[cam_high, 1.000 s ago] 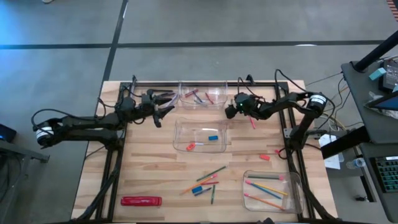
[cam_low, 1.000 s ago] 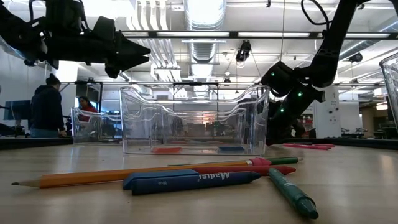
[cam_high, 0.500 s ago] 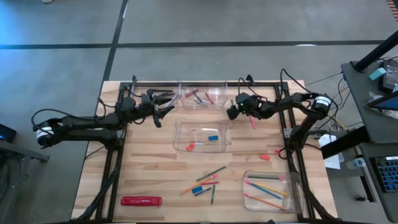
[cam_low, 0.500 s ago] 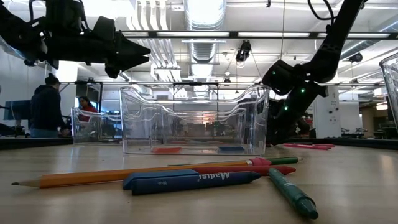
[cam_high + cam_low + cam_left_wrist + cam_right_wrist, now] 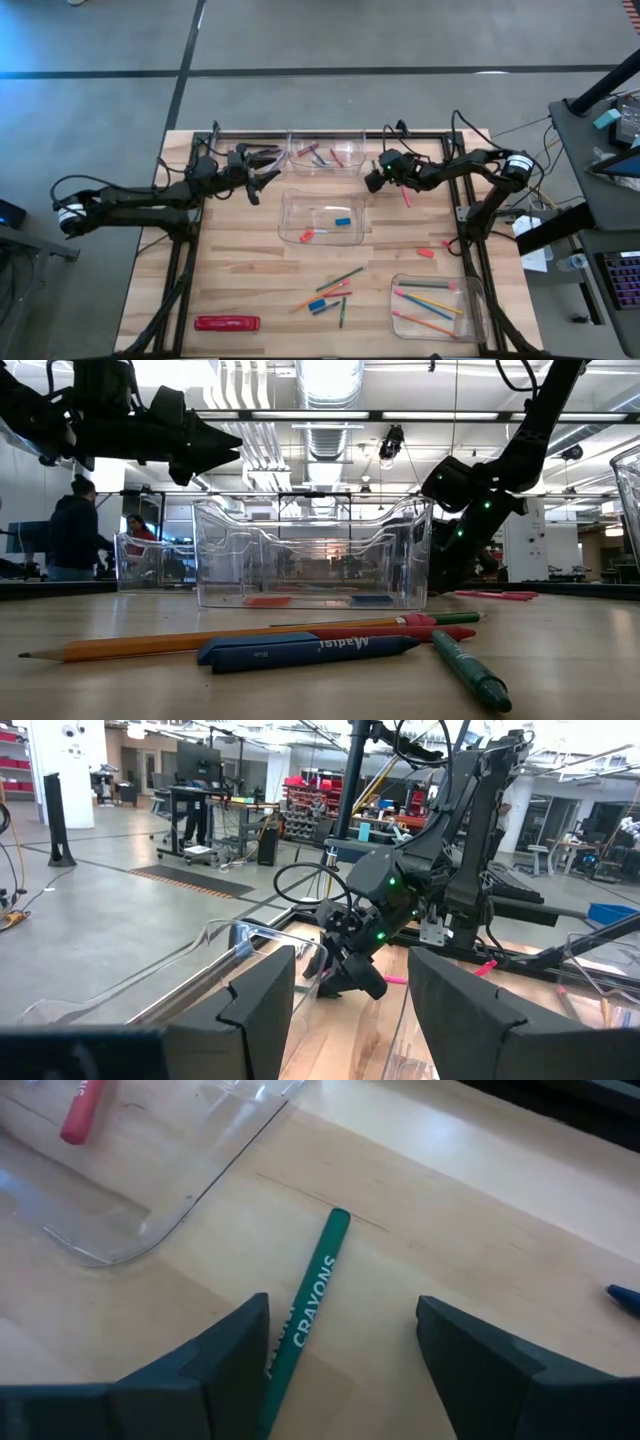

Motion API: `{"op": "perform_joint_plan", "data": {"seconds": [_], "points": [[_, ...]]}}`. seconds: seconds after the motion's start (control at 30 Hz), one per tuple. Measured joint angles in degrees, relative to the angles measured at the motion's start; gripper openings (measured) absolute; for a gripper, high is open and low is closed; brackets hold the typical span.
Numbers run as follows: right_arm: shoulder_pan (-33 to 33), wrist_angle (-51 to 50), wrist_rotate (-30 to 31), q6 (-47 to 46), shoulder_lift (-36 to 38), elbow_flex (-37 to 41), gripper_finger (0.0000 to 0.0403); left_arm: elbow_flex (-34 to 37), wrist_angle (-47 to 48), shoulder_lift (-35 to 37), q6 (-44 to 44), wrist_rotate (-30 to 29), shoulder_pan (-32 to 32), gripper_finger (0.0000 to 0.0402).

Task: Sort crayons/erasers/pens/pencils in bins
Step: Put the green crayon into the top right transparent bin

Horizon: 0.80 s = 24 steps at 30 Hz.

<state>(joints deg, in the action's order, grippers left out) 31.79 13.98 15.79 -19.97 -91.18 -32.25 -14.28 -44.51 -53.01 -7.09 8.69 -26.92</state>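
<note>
A green crayon [image 5: 318, 1285] printed "CRAYONS" lies flat on the wooden table beside a corner of the far bin [image 5: 150, 1230]. My right gripper [image 5: 345, 1370] slants down over it, open, one finger on each side of the crayon and clear of it. In the high view that gripper [image 5: 369, 183] stands just right of the far bin [image 5: 325, 157], and the crayon's far end shows just beyond it. My left gripper [image 5: 264, 172] hangs open and holds nothing, raised near the table's far left [image 5: 350, 1010].
The middle bin [image 5: 320, 220] holds small erasers. The near-right bin [image 5: 440, 305] holds pencils. Several loose sticks [image 5: 330, 295] lie near the front. A red flat pack [image 5: 227, 323] lies front left. A pink stick [image 5: 405, 195] and red erasers [image 5: 426, 252] lie at the right.
My right gripper has tipped slightly where it hangs over the green crayon, staying in place. Nothing on the table has moved.
</note>
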Motion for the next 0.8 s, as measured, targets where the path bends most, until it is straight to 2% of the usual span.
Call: {"op": "perform_joint_plan", "data": {"seconds": [0.3, 0.4, 0.6, 0.8], "points": [[-0.04, 0.02, -2.78, 0.50, -0.02, 0.04, 0.0089, 0.00, 0.00, 0.00, 0.00, 0.00, 0.00, 0.0180], [-0.04, 0.05, -3.16, 0.28, -0.02, 0.04, 0.0053, 0.00, 0.00, 0.00, 0.00, 0.00, 0.00, 0.0180], [-0.04, 0.01, -3.12, -0.17, -0.02, 0.09, 0.0017, 0.00, 0.00, -0.01, 0.00, 0.00, 0.00, 0.0180], [-0.03, -0.74, -2.82, -0.73, 1.76, 0.20, 0.0016, 0.00, 0.00, -0.02, 0.00, 0.02, 0.00, 0.0180]]}}
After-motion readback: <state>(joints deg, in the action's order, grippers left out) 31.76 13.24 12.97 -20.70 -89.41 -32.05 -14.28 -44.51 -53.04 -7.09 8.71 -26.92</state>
